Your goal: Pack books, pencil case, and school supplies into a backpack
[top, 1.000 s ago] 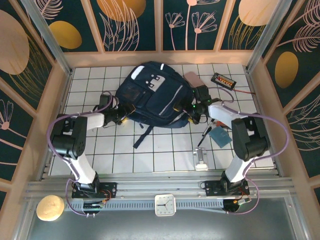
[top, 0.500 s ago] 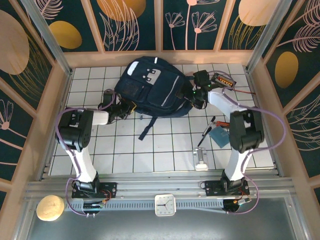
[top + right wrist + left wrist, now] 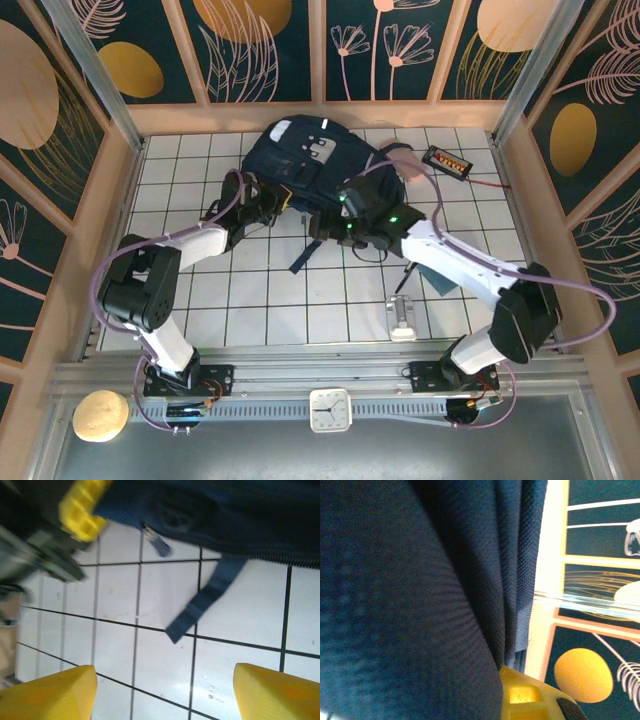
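Observation:
The navy backpack lies on the white tiles at the back middle, with a dark strap trailing toward me. My left gripper is shut on the fabric of its left edge. In the left wrist view that fabric presses against one yellow finger. My right gripper hovers at the bag's near edge, open. Between its fingers is only bare tile, with the strap just beyond. The pink pencil case peeks out right of the bag. A teal notebook and a black pen lie partly under my right forearm.
A black gadget with a red wire lies at the back right. A small silver metal piece sits near the front right. Wooden walls close in the tiled floor on three sides.
My left gripper has shut on the backpack's left edge, and the bag has shifted toward the back. My right arm swung from the bag's right side to its near edge, its jaws narrowing slightly.

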Controlling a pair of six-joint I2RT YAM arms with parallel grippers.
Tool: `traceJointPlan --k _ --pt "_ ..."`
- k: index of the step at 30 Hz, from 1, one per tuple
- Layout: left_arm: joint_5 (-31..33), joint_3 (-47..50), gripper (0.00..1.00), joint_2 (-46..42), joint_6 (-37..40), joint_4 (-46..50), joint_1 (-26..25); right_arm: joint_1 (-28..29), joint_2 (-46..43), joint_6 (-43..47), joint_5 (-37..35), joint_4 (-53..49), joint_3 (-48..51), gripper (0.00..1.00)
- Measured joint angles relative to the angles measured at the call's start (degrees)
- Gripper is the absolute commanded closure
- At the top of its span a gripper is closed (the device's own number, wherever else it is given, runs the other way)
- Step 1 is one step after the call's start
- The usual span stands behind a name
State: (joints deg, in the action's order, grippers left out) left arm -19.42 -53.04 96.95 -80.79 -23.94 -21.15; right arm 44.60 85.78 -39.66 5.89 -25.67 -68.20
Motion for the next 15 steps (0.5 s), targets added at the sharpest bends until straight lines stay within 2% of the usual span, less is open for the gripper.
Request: traceJointPlan --k 7,10,15 --pt "3.2 -0.2 1.0 -6.8 -2.9 0.9 -2.3 0.6 3.7 0.9 -1.5 7.6 -0.1 0.29" --pt "4.8 -1.7 1.0 -8.3 -8.4 4.5 -3.1 0.5 5.5 1.5 -1.4 10.3 -1.8 0.3" --pt "6.9 -3.4 1.0 -9.3 -12.9 7.5 -4.1 -0.7 7.4 1.4 -1.3 13.4 -3.7 0.32"
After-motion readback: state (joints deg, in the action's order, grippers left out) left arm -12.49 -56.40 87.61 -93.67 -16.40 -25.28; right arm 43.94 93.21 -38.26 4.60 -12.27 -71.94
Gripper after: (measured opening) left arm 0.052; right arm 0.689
